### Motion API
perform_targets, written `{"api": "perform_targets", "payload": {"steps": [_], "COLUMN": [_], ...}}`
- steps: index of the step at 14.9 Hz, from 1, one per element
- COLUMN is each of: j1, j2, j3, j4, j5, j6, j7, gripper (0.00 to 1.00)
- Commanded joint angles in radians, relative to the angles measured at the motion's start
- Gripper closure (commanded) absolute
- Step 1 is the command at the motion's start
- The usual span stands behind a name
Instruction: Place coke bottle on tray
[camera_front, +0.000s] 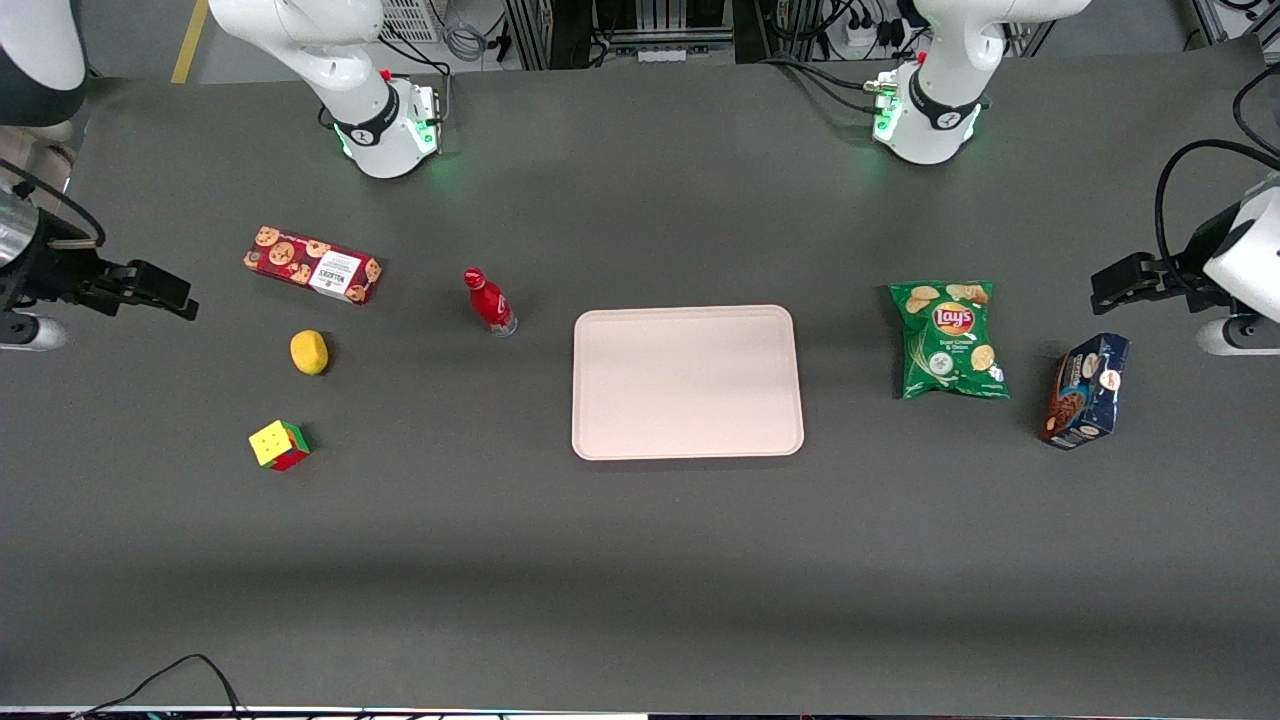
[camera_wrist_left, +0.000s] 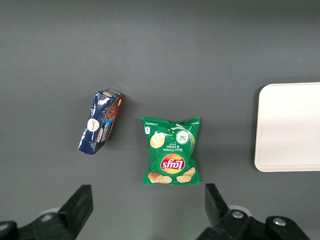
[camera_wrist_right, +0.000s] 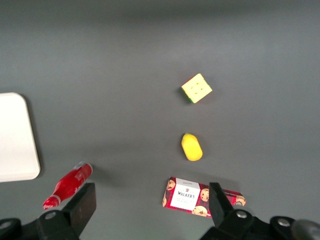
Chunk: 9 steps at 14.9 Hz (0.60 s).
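The coke bottle (camera_front: 489, 301) is small and red with a red cap, and it lies on its side on the dark table beside the tray (camera_front: 687, 382), toward the working arm's end. The tray is a large, flat, pale pinkish-beige rectangle with nothing on it. My gripper (camera_front: 168, 293) hovers at the working arm's end of the table, well away from the bottle. The right wrist view looks down from high up on the coke bottle (camera_wrist_right: 67, 186) and a corner of the tray (camera_wrist_right: 15, 137). There the gripper (camera_wrist_right: 150, 207) is open, with part of the red cookie box showing between its fingers.
Toward the working arm's end lie a red cookie box (camera_front: 312, 264), a yellow lemon-like object (camera_front: 309, 352) and a colour cube (camera_front: 279, 445). Toward the parked arm's end lie a green Lay's bag (camera_front: 948, 338) and a dark blue box (camera_front: 1085, 390).
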Motion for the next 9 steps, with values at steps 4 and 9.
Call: {"api": "perform_targets", "payload": {"steps": [4,9], "j1": [0.213,0.385], "j2": [-0.005,0.001], "j3": [-0.009,-0.027], "j4": [0.033,0.028], "j5": [-0.001,0.033], "j6": [-0.077,-0.08], "j7": [0.018,0.191], "gripper": [0.0,0.0]}}
